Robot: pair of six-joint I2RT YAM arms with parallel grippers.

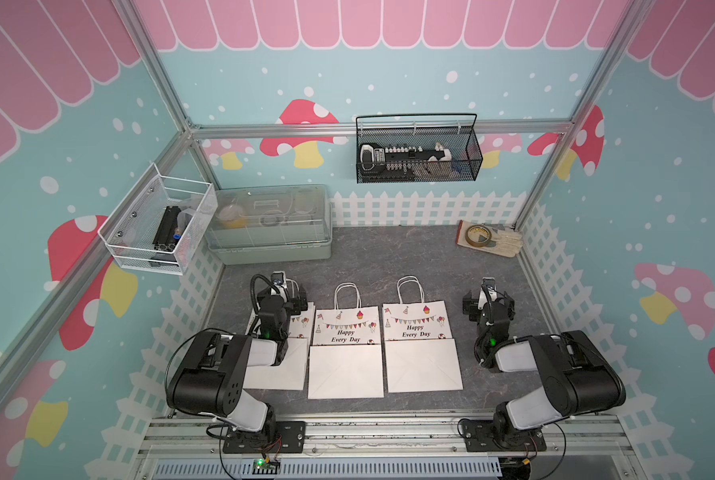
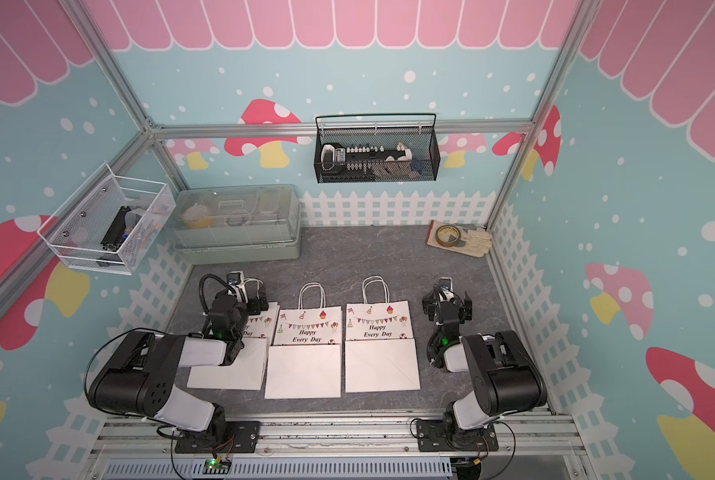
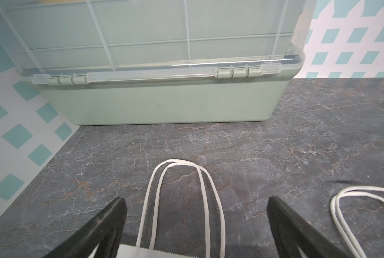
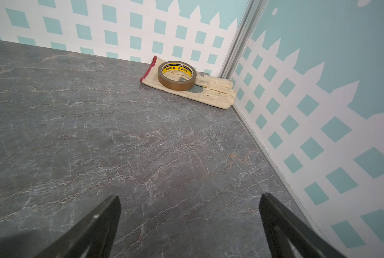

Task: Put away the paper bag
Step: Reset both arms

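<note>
The grey table (image 1: 389, 257) carries a green box (image 1: 272, 249) at its far left, clear lid down, and three paper bags lying flat in a row near the arms: left bag (image 1: 283, 370), middle bag (image 1: 345, 370) and right bag (image 1: 424, 365), each with its handle pointing away from the robot. The pictures do not show which bag is meant or where it goes. The left bag's far edge looks layered in a top view, so it may be a pile, but that is a guess. The left gripper (image 3: 195, 198) hangs over the left bag's top edge, jaws spread wide and holding nothing, with the handle (image 3: 176, 160) lying on the table between them. The right gripper (image 4: 189, 195) is equally wide and empty, over bare table beside the right bag. This looks like the first reach. Flat paper gives the jaws little to bite, so the cord loop is probably the better hold: come down low, centre both cords between the jaws, and close fully, since they are thin. Lift slowly, because a light bag may swing or unfold. Keep clear of the neighbouring bag's handle.
</note>
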